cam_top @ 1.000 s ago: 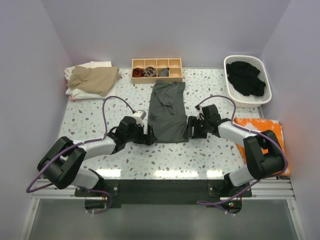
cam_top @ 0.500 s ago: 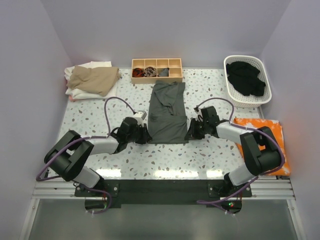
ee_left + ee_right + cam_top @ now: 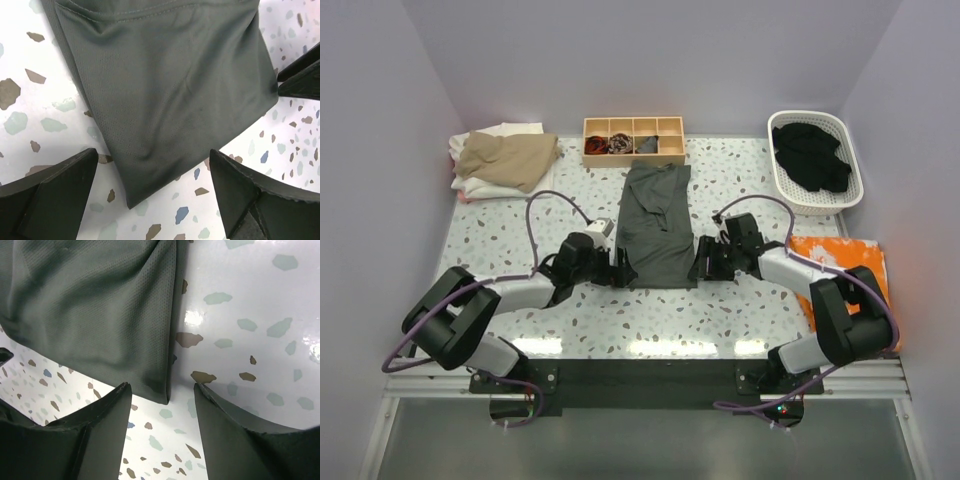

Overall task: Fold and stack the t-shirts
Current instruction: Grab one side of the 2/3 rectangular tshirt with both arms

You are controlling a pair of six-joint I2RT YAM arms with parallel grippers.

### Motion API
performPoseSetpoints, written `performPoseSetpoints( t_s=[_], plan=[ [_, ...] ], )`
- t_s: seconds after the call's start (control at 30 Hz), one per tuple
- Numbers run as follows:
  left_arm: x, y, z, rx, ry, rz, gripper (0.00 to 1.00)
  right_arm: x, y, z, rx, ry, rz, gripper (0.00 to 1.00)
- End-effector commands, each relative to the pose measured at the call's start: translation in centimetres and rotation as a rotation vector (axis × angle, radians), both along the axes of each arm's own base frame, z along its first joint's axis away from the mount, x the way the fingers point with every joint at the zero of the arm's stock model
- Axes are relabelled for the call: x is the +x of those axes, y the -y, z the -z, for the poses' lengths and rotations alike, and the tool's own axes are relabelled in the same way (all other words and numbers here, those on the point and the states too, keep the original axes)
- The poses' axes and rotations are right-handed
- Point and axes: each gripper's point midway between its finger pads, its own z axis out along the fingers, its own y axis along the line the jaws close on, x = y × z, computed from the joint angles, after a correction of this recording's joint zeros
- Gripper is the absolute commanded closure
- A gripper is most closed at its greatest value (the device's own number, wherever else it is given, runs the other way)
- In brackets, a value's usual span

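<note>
At the middle of the table (image 3: 500,235), the charcoal-grey t-shirt (image 3: 657,220) lies folded into a long strip running from 12 to 6 o'clock, its far end just beside the wooden divider tray (image 3: 620,157). My left pincer (image 3: 620,272) stands released at the shirt's near corner around 7 o'clock, one finger on each side of the cloth tip. My right pincer (image 3: 701,266) is spread open the same way at the 5 o'clock corner. Both wrist views cut the shirt off, and I cannot tell whether my fingertips touch the tabletop. A tan t-shirt (image 3: 505,158) tops the pile at 10 o'clock. A black t-shirt (image 3: 810,155) sits crumpled in the white basket (image 3: 815,114) at 2 o'clock. My right arm hides part of an orange cloth (image 3: 840,250).
</note>
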Motion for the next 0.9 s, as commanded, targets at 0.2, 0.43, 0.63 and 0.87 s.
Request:
performPoseSetpoints(
  t_s=[0.2,0.43,0.63,0.87],
  plan=[
    [-3.3,-3.3,3.2,0.069,-0.054,-0.029,0.0,-2.0,-0.5,0.3,0.088,-0.017,0.032,0.41],
    [-4.0,-2.4,4.2,0.023,-0.091,0.003,0.09,-2.4,-1.5,2.0,0.151,-0.069,0.038,0.43],
    [-4.8,-1.6,5.0,-0.012,-0.137,0.034,0.54,-2.6,-1.7,2.2,0.166,-0.091,0.046,0.44],
    [-6.1,-1.4,6.0,-0.041,-0.184,0.06,0.94,-3.2,-1.8,3.2,0.172,-0.122,0.043,0.61]
  ],
)
